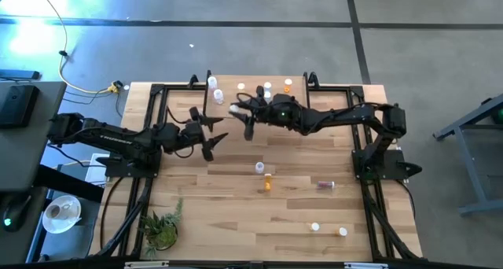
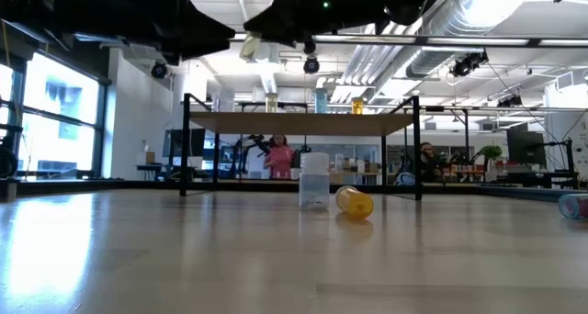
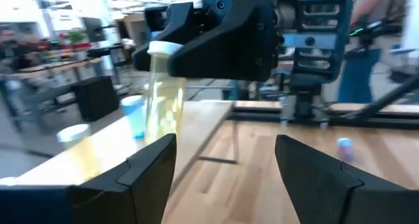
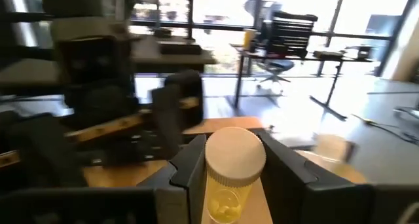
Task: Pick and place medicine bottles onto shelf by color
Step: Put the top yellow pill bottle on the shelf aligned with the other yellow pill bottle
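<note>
High view: over the tabletop (image 1: 236,198), the shelf (image 1: 299,92) lies toward twelve o'clock of the right claw (image 1: 238,108), which grips an upright pale yellow bottle (image 4: 226,185); the left claw (image 1: 211,135) gapes empty at seven o'clock.

Table (image 1: 236,214): light wood; bottles lay scattered, one clear (image 1: 259,167), one orange (image 1: 267,183), plus a small plant (image 1: 163,226).
Shelf (image 1: 236,112): stood at the far edge, several bottles (image 1: 267,88) upright on top.
</note>
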`<act>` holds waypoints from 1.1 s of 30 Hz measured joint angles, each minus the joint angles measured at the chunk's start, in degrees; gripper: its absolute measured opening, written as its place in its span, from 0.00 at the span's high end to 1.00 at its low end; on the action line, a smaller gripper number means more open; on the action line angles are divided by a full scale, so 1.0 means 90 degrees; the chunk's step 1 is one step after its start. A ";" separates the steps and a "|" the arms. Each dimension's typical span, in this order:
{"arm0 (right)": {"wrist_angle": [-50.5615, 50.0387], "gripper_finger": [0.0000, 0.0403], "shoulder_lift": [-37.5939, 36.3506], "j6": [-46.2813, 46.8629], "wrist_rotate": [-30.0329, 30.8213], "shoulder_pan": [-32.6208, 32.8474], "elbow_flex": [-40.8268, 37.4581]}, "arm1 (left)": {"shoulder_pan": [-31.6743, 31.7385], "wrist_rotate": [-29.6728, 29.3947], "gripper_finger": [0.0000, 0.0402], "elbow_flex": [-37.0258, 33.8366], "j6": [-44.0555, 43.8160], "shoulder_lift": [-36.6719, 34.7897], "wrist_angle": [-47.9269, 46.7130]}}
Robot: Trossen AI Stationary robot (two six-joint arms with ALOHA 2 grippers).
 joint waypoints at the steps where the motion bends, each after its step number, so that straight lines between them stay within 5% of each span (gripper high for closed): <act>1: 0.0002 0.73 0.0000 0.0000 0.0042 -0.0051 0.0000 | 0.0003 -0.0094 0.38 0.0000 0.0068 -0.0047 -0.0074; 9: -0.0190 0.73 0.0000 0.0164 0.0328 -0.0413 0.0185 | 0.0003 -0.0340 0.38 0.0000 -0.0153 -0.0785 -0.1043; 20: -0.2108 0.73 0.0000 0.0015 0.0642 -0.0606 0.1234 | -0.0002 -0.0301 0.38 0.0000 -0.0565 -0.1998 -0.2689; 33: -0.2444 0.73 0.0510 0.0653 0.0739 -0.0647 0.1229 | -0.0009 -0.0290 0.38 0.0000 -0.0793 -0.2370 -0.2978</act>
